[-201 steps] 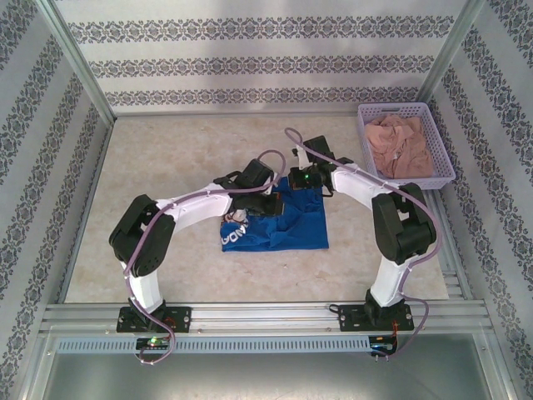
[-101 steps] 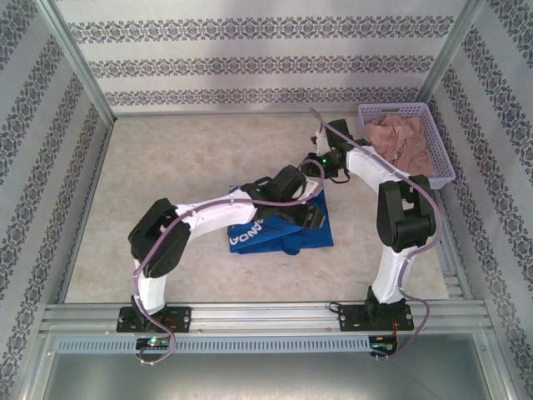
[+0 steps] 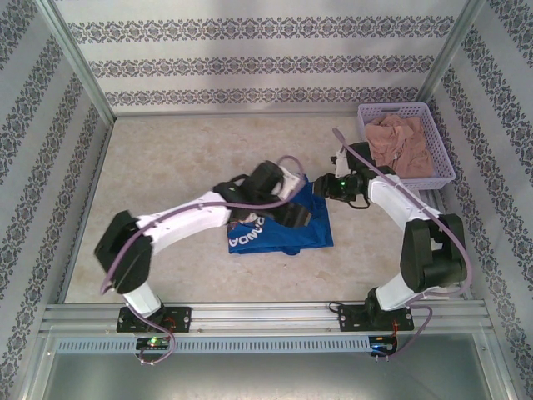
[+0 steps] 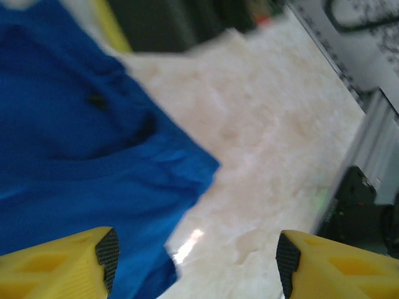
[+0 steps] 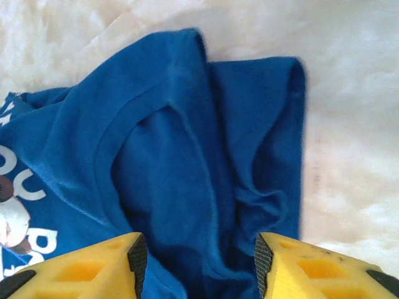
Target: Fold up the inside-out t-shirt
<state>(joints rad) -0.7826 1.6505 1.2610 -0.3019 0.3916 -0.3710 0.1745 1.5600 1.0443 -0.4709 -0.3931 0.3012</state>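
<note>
- Broadly, the beige marble-patterned tabletop lies bare to the left of and beyond the shirt, and patterned walls close three sides.
- The royal-blue cotton t-shirt sits near the centre of the table. It lies mostly flat with some folds, its long axis running left to right, and its white print points left. Its far-left part is hidden under the left arm, and the letters are too small to read.
- The lavender plastic basket stands at the far-right corner, well apart from the shirt, holding a pinkish-beige garment.
- The left gripper hangs with jaws apart over an edge of the shirt and bare table, holding nothing.
- The right gripper hovers above the shirt's folds, jaws parted and empty.
</note>
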